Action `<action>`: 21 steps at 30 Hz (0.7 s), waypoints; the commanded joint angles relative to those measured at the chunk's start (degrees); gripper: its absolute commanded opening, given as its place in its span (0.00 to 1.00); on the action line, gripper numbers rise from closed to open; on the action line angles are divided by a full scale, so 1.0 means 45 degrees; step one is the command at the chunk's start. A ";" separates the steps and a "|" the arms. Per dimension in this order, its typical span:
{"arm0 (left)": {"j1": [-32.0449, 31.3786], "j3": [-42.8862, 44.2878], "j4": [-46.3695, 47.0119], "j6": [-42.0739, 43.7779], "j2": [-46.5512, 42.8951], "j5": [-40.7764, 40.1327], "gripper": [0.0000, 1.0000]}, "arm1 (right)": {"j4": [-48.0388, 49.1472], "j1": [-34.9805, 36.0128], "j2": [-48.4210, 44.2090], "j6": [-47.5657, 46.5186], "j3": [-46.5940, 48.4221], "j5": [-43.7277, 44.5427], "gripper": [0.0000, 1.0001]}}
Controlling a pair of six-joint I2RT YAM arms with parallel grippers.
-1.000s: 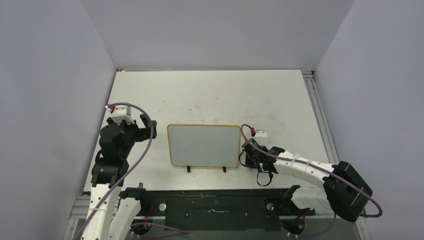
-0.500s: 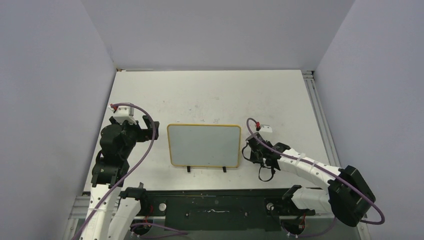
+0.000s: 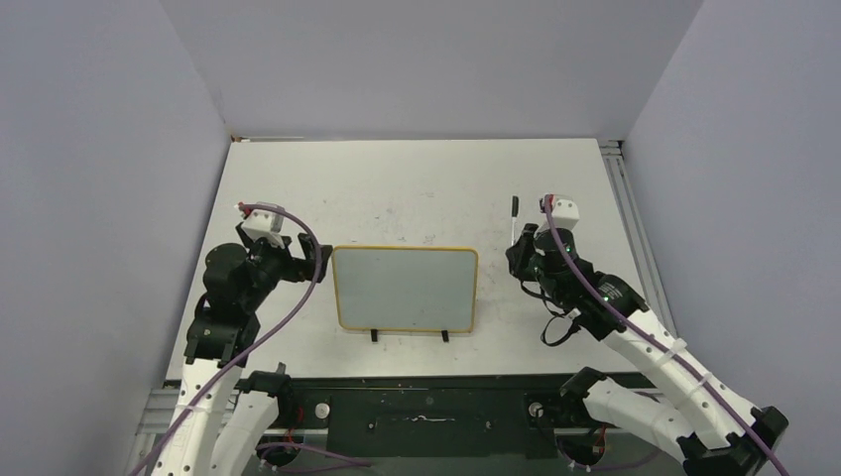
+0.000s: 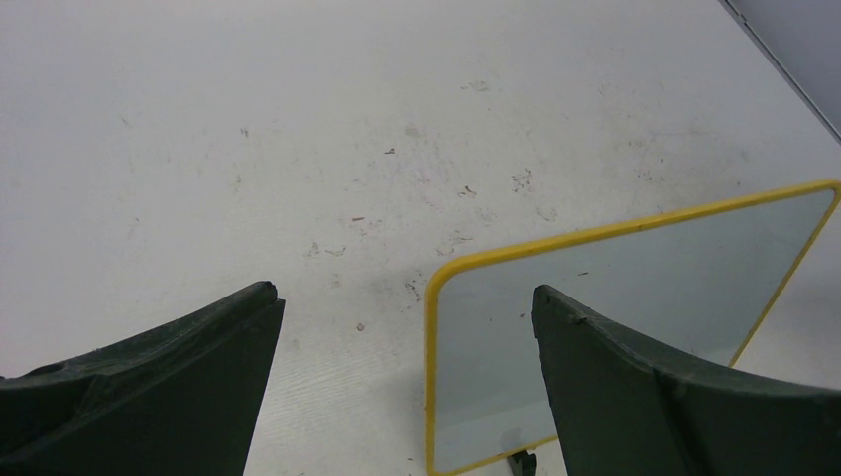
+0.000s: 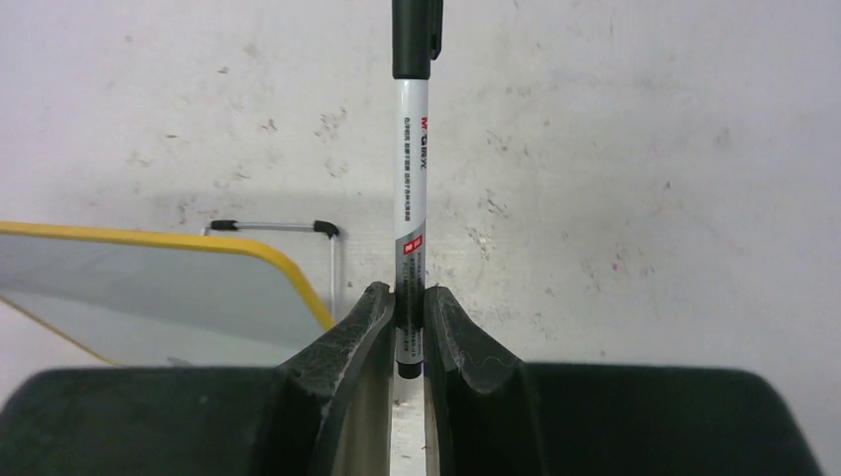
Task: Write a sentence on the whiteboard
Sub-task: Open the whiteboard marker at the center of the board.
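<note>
Both right jaws are clamped on the lower barrel of a white marker [image 5: 413, 169], its black cap end pointing outward over the table [image 3: 417, 178]. Left jaws stand wide apart just beside the left edge of the yellow-framed whiteboard [image 3: 405, 288], which sits on its black feet mid-table between the arms.

Bright even diffuse light, soft grey shadow beside the whiteboard [image 5: 149, 288], all three views sharp

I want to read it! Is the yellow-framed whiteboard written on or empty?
Empty: the yellow-framed whiteboard shows no marker strokes on its pale surface in any view.
</note>
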 commanded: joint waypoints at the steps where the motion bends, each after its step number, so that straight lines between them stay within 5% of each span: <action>1: -0.0552 0.0530 0.0766 0.0727 -0.0077 0.0890 0.96 | 0.0703 -0.0026 -0.0570 -0.2067 0.1542 -0.1550 0.05; 12: -0.3842 0.1333 -0.0502 0.3272 -0.0129 0.0347 0.97 | 0.1627 0.0776 0.0755 -0.3795 0.2747 -0.8673 0.05; 21: -0.5912 0.0945 -0.1136 0.4282 -0.1474 -0.0097 0.97 | 0.0274 0.1064 0.1916 -0.3846 0.3265 -1.2202 0.05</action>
